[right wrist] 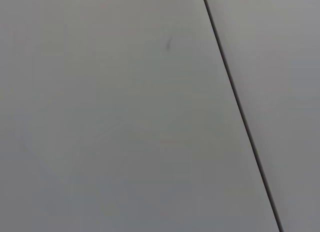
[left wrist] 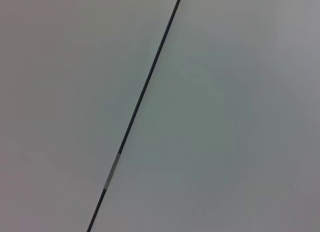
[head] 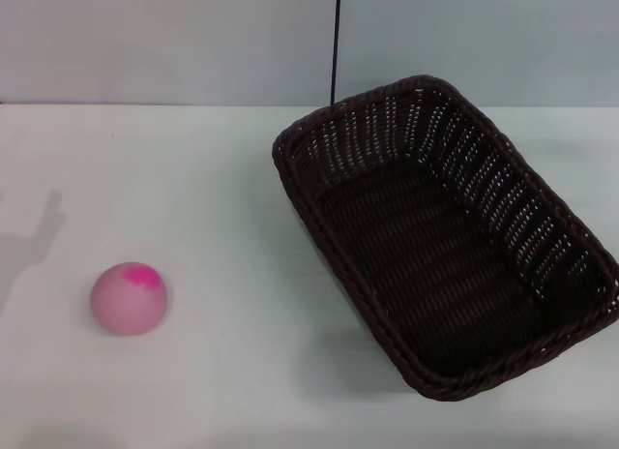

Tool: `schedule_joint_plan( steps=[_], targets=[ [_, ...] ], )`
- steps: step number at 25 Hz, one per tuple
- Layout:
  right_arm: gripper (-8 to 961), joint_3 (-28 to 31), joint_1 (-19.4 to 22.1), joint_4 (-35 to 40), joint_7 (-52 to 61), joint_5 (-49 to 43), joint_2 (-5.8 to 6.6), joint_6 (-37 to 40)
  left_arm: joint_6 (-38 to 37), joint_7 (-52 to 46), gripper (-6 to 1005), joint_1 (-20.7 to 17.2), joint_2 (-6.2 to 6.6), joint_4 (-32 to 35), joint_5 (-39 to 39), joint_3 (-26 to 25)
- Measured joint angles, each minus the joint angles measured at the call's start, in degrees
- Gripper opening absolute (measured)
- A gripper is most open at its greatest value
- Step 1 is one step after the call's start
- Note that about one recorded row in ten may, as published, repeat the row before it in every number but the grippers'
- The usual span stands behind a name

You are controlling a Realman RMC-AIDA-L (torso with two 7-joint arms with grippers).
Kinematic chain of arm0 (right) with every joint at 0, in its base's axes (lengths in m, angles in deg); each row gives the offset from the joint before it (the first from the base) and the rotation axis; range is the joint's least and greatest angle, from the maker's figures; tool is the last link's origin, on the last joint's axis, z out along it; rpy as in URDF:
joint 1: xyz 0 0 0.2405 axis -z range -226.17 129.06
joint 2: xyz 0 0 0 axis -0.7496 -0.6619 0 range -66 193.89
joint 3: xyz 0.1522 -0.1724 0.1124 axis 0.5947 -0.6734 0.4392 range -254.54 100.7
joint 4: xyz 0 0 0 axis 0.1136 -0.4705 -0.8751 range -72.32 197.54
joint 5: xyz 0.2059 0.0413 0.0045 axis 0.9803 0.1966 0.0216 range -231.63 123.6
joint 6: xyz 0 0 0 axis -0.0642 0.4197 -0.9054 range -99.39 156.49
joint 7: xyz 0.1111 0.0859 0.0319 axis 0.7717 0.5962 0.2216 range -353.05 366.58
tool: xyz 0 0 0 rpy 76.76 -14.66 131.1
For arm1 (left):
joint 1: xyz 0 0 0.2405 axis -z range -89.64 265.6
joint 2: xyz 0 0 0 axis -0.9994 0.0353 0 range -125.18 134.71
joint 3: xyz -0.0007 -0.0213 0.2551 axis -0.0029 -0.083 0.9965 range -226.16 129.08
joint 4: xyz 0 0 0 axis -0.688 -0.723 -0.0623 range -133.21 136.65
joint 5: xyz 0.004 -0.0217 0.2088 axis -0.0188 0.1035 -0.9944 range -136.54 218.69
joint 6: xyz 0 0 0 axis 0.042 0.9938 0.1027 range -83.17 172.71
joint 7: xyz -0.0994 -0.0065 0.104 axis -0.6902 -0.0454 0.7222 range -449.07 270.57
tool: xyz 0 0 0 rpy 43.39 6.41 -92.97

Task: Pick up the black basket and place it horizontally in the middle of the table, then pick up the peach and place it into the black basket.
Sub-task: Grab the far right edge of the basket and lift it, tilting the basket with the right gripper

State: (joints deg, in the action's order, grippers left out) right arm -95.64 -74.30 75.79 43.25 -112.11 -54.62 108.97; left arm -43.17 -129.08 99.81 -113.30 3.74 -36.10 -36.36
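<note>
White table (head: 232,372) fills our head view, grey wall w/ dark seam behind. Black basket (head: 440,236) sits angled at right, empty; peach (head: 130,297) lower left, well apart. Neither gripper's visible, so we can't tell their state.

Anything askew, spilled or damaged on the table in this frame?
Nothing is spilled or visibly damaged. The black basket sits empty and upright toward the right side of the table, turned diagonally rather than square to its edge. The peach rests alone on the left. Neither tool is in view.
</note>
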Motion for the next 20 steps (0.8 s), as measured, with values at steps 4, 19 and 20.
schedule_joint_plan(
  steps=[4, 19, 20],
  targets=[
    [825, -0.7, 0.2, 1.5, 0.1, 0.0, -0.05, 0.0, 0.0, 0.0, 829, -0.3, -0.03, 0.0, 0.0, 0.0],
    [804, -9.9, 4.3, 35.5, 41.6, -29.9, -0.08, -5.4, 0.4, 0.2, 829, 0.3, 0.04, 0.3, 0.0, -0.1],
    [803, -10.2, 4.0, 40.8, 48.4, -36.0, -0.06, -5.1, 0.4, 0.2, 829, 0.3, 0.04, 0.4, 0.0, -0.1]
  ],
)
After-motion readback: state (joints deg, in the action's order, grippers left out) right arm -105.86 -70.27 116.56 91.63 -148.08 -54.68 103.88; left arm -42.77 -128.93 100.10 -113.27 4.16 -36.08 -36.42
